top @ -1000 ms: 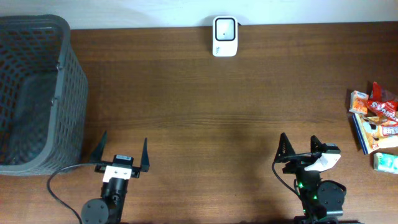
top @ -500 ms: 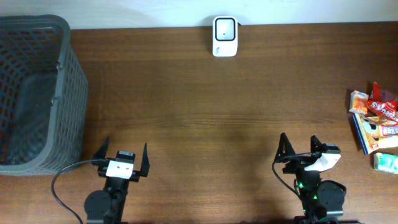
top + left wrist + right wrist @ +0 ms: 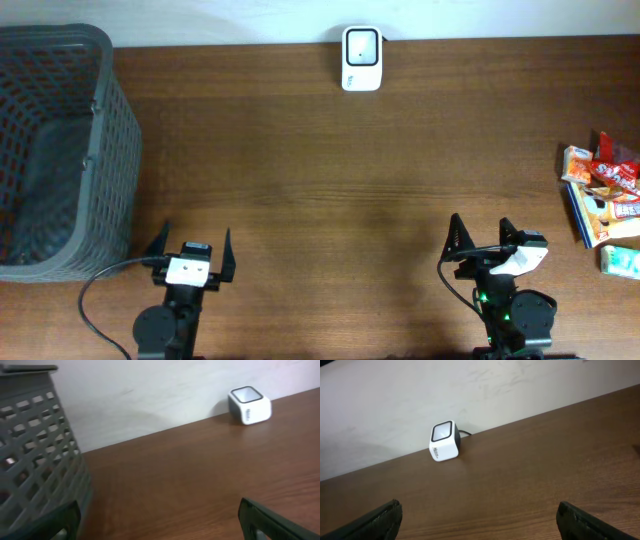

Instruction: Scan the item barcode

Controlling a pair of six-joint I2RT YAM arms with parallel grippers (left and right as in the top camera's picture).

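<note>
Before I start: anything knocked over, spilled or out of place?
Nothing stands out. The scanner sits upright at the far edge, the basket stands at the left, and the snack packets lie in a loose pile at the right edge. The left gripper and right gripper are open and empty.

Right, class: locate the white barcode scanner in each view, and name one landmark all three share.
Overhead: scanner top centre, by the pale wall.
Left wrist: scanner upper right.
Right wrist: scanner left of centre.
Shared landmark: that wall, directly behind it.
</note>
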